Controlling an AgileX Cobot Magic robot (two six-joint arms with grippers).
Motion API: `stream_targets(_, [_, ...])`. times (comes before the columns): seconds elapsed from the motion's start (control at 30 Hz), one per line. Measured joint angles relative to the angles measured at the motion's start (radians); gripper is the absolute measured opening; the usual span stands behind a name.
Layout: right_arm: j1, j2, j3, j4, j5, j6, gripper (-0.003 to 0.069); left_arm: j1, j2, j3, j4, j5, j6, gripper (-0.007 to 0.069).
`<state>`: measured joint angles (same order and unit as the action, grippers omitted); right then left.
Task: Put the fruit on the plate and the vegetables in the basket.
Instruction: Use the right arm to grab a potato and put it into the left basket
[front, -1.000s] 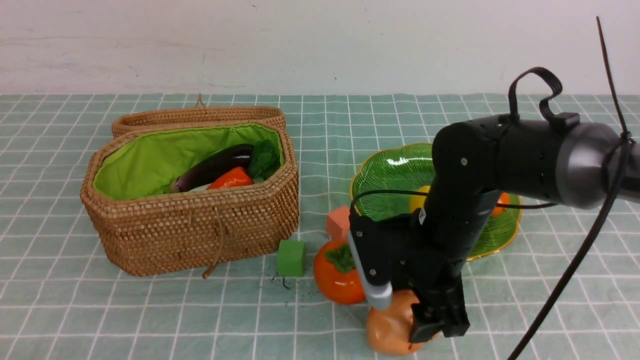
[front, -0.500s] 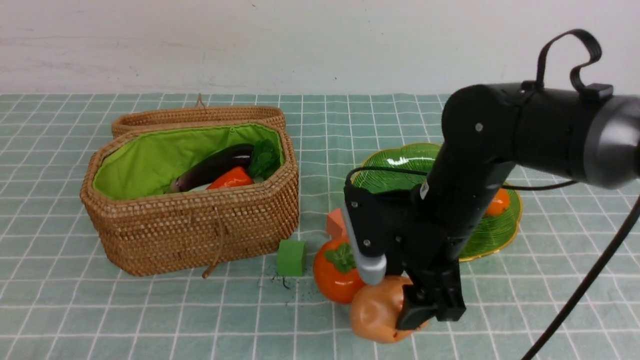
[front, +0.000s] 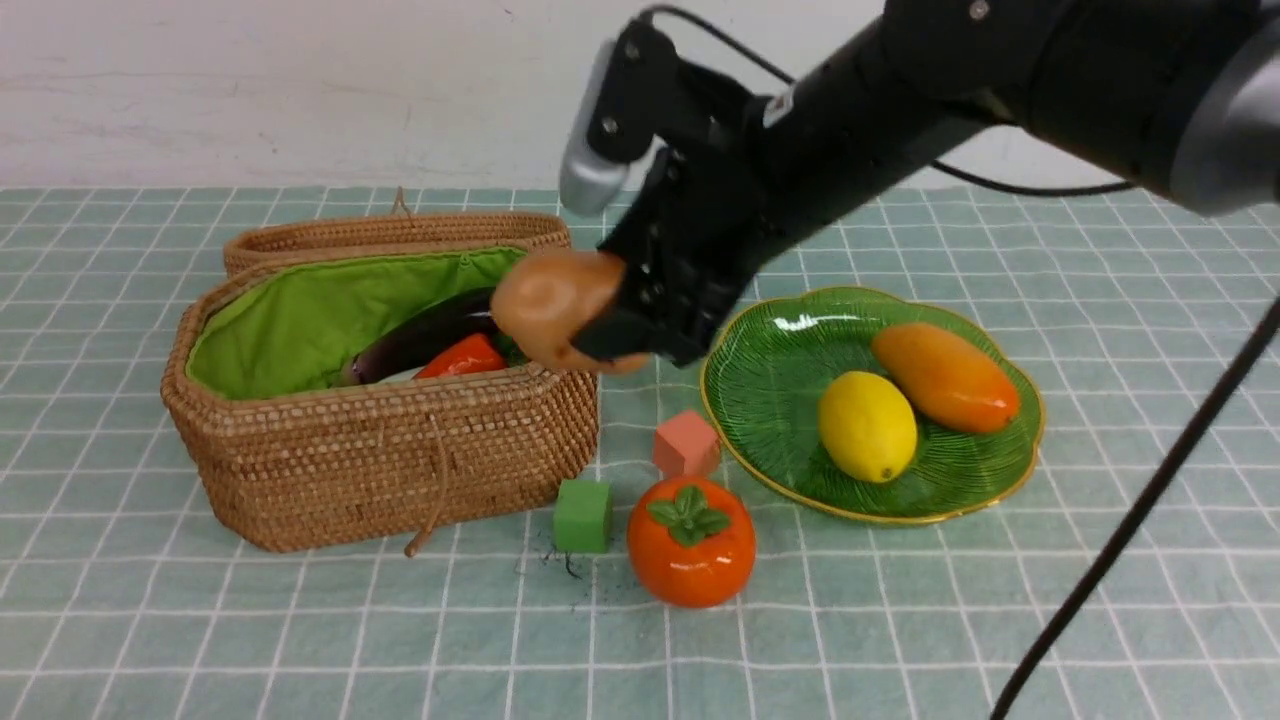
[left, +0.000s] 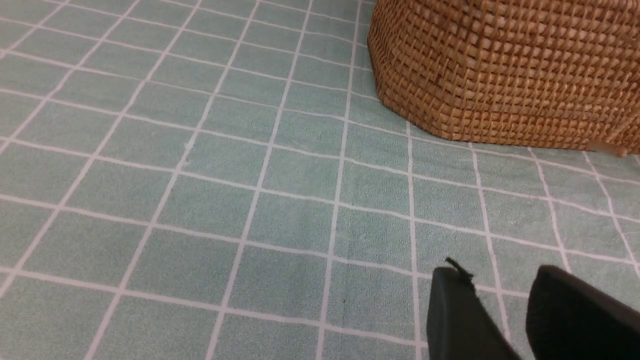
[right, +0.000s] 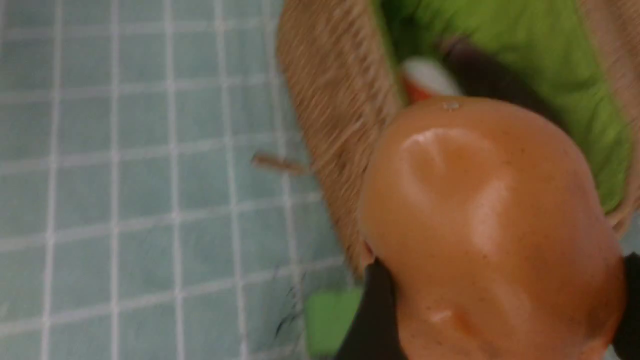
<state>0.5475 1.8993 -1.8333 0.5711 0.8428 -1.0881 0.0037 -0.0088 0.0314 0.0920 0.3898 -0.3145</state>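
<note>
My right gripper (front: 600, 325) is shut on the tan-brown potato (front: 552, 300) and holds it in the air over the right end of the wicker basket (front: 380, 460). The right wrist view shows the potato (right: 490, 225) filling the space between the black fingers (right: 372, 320), above the basket's rim. The purple eggplant (front: 430, 335) and the red pepper lie inside the basket. The lemon (front: 867, 425) and the mango (front: 945, 377) rest on the green plate (front: 770, 380). The persimmon (front: 690, 545) stands on the cloth in front. My left gripper (left: 505, 312) hovers low over the cloth, slightly open and empty.
A green cube (front: 583, 515) and a salmon cube (front: 686, 443) sit between basket and plate, close to the persimmon. The basket's lid (front: 400, 232) hangs open behind it. My right arm's black cable (front: 1130, 520) slants down on the right.
My right arm has lifted the potato off the cloth beside the persimmon and carried it up and left over the basket. This uncovered the plate.
</note>
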Motion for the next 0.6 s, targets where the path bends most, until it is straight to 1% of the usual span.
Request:
stream_targets(0.1, [0.001, 0.1, -0.083, 0.145, -0.117, -0.022, 0.0559, 0.0, 0.0, 0.0, 0.0, 0.0, 0.0, 0.0218])
stream_targets(0.13, [0.002, 0.136, -0.098, 0.193, -0.144, -0.042, 0.0559, 0.0, 0.0, 0.0, 0.0, 0.0, 0.0, 0.0218])
stream_targets(0.17, [0.003, 0.178, -0.114, 0.245, -0.189, -0.091, 0.0559, 0.0, 0.0, 0.0, 0.0, 0.0, 0.0, 0.0219])
stream_targets(0.2, [0.003, 0.184, -0.114, 0.253, -0.196, -0.091, 0.0559, 0.0, 0.0, 0.0, 0.0, 0.0, 0.0, 0.0219])
stream_targets(0.23, [0.007, 0.236, -0.12, 0.311, -0.237, -0.161, 0.0559, 0.0, 0.0, 0.0, 0.0, 0.0, 0.0, 0.022])
stream_targets(0.37, [0.02, 0.319, -0.122, 0.446, -0.332, -0.319, 0.0558, 0.0, 0.0, 0.0, 0.0, 0.0, 0.0, 0.0221])
stream_targets(0.5, [0.029, 0.33, -0.123, 0.497, -0.368, -0.371, 0.0558, 0.0, 0.0, 0.0, 0.0, 0.0, 0.0, 0.0221])
stream_targets(0.6, [0.032, 0.327, -0.125, 0.51, -0.38, -0.376, 0.0557, 0.0, 0.0, 0.0, 0.0, 0.0, 0.0, 0.0221])
